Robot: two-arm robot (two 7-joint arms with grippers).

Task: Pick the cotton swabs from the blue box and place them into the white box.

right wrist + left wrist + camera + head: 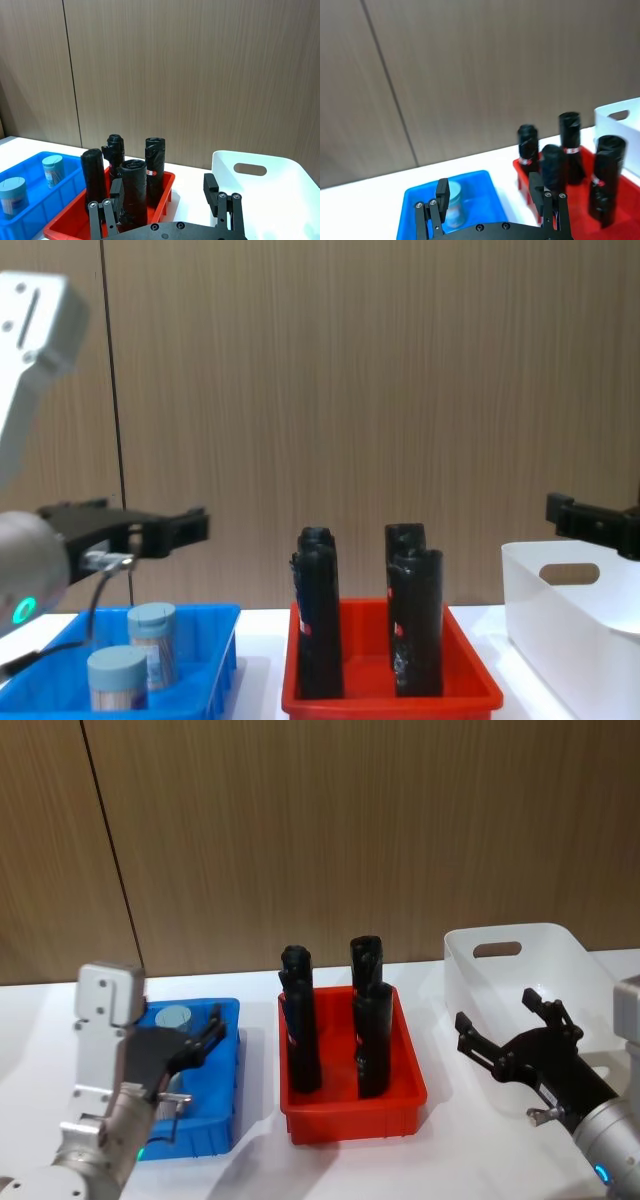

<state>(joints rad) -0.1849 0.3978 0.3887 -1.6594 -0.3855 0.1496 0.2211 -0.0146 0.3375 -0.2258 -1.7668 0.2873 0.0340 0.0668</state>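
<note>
Two cotton swabs tubs stand in the blue box (222,1118): one (152,638) farther back, one (116,676) nearer. The right wrist view shows them too (52,169) (12,195), and the left wrist view has one tub (455,206) just beyond a finger. My left gripper (205,1038) (490,192) (185,528) hovers open above the blue box, over the tubs, holding nothing. My right gripper (497,1010) (163,190) (575,512) is open and empty, at the near left side of the white box (560,955) (260,187) (570,620).
A red tray (400,1105) with several tall black cylinders (300,1035) stands between the blue box and the white box. A wooden wall runs behind the white table (470,1160).
</note>
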